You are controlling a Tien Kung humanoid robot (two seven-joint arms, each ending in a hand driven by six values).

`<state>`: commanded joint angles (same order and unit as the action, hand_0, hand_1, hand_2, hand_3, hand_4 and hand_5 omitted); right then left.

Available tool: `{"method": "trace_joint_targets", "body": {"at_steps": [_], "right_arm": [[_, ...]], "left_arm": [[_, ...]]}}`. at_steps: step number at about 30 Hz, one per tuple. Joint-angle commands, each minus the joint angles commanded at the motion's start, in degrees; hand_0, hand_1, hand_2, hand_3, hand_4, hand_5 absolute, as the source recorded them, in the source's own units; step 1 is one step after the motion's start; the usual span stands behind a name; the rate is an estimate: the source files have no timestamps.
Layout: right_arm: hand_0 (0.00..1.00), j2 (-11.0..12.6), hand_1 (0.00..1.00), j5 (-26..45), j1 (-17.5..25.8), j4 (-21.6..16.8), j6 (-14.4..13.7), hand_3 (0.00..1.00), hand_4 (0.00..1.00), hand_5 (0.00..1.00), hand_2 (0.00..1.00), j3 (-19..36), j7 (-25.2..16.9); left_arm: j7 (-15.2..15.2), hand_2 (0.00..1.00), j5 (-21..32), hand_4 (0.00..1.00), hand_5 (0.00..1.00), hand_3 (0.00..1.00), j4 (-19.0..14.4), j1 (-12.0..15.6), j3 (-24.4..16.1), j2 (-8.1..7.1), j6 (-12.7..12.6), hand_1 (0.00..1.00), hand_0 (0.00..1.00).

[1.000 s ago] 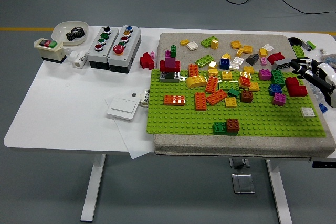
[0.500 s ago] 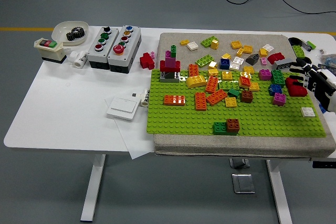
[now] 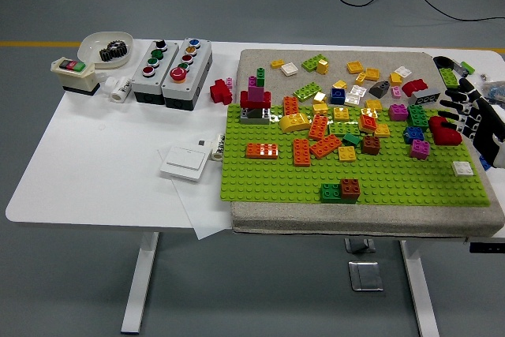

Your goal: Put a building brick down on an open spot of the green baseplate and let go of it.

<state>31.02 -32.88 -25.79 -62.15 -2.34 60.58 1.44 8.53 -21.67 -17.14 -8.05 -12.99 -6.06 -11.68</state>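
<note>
A: Where is the right hand (image 3: 467,118)?
B: At the right edge of the green studded baseplate (image 3: 394,179), its black-and-white fingers (image 3: 455,110) spread and curved over a red arched building brick (image 3: 446,132). Whether they touch the brick cannot be told; nothing is clearly gripped.

A: And where does that brick sit?
B: On the baseplate's far right corner, beside a dark green brick (image 3: 417,116) and a blue one (image 3: 413,133).

A: What else is shown?
B: A grey felt mat (image 3: 260,61) under the plate carries loose bricks. On the white table (image 3: 118,163) stand two grey push-button boxes (image 3: 172,61) and a white bowl holding black gears (image 3: 107,46).
</note>
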Motion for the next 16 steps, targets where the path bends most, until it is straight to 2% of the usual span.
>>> {"method": "trace_joint_targets", "body": {"at_steps": [11,16], "right_arm": [[0.748,0.23,0.71,-0.18,-0.03,0.0,-0.73,0.801,0.998,0.811,0.775,0.28,-0.45],[0.736,0.3,0.692,-2.54,-0.06,-0.03,-1.57,0.801,0.998,0.812,0.771,0.17,-1.23]], "left_arm": [[-0.1,0.778,0.29,0.772,0.728,0.65,0.05,-0.1,0.13,0.0,-0.07,0.748,0.735],[-0.03,0.778,0.14,0.772,0.729,0.649,0.07,-0.04,0.06,0.0,-0.05,0.748,0.735]]}}
